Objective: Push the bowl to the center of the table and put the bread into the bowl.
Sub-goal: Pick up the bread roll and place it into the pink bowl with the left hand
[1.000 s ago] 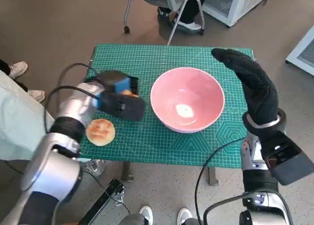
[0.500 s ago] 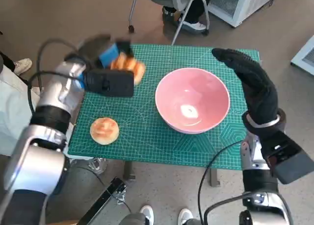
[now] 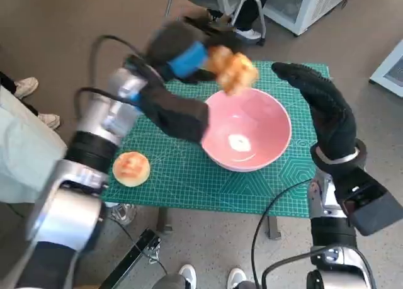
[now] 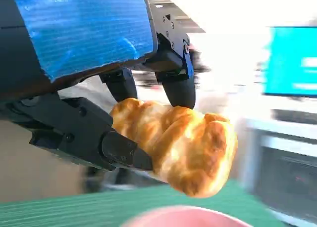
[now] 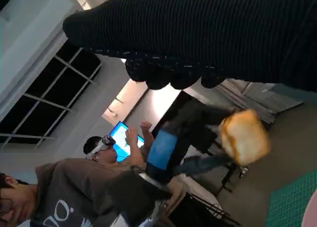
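A pink bowl (image 3: 245, 136) stands on the green mat (image 3: 182, 182), right of the table's middle. My left hand (image 3: 189, 55) grips a golden twisted bread (image 3: 233, 67) in the air above the bowl's far left rim; the left wrist view shows the bread (image 4: 178, 148) pinched between the black fingers (image 4: 121, 150) over the bowl's rim (image 4: 183, 218). A round bun (image 3: 131, 168) lies on the mat near its front left corner. My right hand (image 3: 324, 113), gloved and flat with its fingers straight, stands just right of the bowl and holds nothing.
A chair and a person's feet (image 3: 242, 31) are beyond the table's far edge. Another person's shoes (image 3: 25, 87) and pale clothing show at the left. White cabinets (image 3: 302, 5) stand at the back right. People (image 5: 59, 197) appear in the right wrist view.
My left hand has lifted the twisted bread off the mat's left side and carried it up and right, over the bowl's far left rim. The right hand has stayed put.
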Tool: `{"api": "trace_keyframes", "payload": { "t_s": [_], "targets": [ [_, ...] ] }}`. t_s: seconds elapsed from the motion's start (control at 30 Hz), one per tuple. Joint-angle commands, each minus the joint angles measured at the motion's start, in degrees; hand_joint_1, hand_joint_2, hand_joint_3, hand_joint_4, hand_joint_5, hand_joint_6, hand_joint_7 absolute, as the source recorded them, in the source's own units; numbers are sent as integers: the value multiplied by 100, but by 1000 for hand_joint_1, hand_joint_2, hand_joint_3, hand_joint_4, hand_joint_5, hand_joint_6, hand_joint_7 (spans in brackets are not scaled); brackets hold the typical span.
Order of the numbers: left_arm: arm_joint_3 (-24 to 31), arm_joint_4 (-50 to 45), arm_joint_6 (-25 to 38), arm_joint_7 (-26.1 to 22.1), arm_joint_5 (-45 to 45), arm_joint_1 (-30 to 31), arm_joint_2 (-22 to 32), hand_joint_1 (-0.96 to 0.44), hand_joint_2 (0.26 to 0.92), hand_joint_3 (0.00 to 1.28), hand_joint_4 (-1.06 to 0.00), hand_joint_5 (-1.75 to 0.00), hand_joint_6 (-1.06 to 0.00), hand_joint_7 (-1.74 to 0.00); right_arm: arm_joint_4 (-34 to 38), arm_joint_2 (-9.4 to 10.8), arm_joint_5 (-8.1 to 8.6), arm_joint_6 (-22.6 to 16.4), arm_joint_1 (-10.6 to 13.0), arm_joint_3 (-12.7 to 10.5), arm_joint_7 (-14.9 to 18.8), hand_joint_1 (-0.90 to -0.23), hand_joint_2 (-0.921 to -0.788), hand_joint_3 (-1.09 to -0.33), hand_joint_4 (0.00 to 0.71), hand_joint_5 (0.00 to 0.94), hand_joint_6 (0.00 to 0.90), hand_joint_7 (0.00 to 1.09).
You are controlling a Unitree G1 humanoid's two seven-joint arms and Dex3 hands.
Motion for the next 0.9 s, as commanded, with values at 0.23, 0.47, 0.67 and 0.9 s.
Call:
{"api": "trace_keyframes", "payload": {
  "t_s": [0.23, 0.47, 0.67, 0.9],
  "targets": [
    [-357, 401, 19, -147, 232, -116, -517, -1, 919, 99, -646, -1240, -605, -1168, -108, -39, 155, 92, 143, -21, 108, -679, -921, -754, 321, 3, 0, 904],
    [-489, 703, 188, -299, 302, -110, -736, -1, 920, 129, -589, -1216, -585, -1270, -168, -41, 170, 106, 214, -58, 87, -682, -921, -750, 329, 7, 4, 901],
    [-414, 934, 419, -802, 76, -31, -854, -1, 921, 254, -427, -1358, -469, -1406, -214, -49, 117, 91, 258, -96, 26, -678, -921, -749, 337, 10, 8, 900],
    [-349, 1010, 982, -1808, -138, -11, -881, -97, 850, 199, -108, -284, -136, -789, -245, -40, 69, 78, 275, -126, -23, -671, -921, -747, 341, 12, 12, 895]
  ]
}}
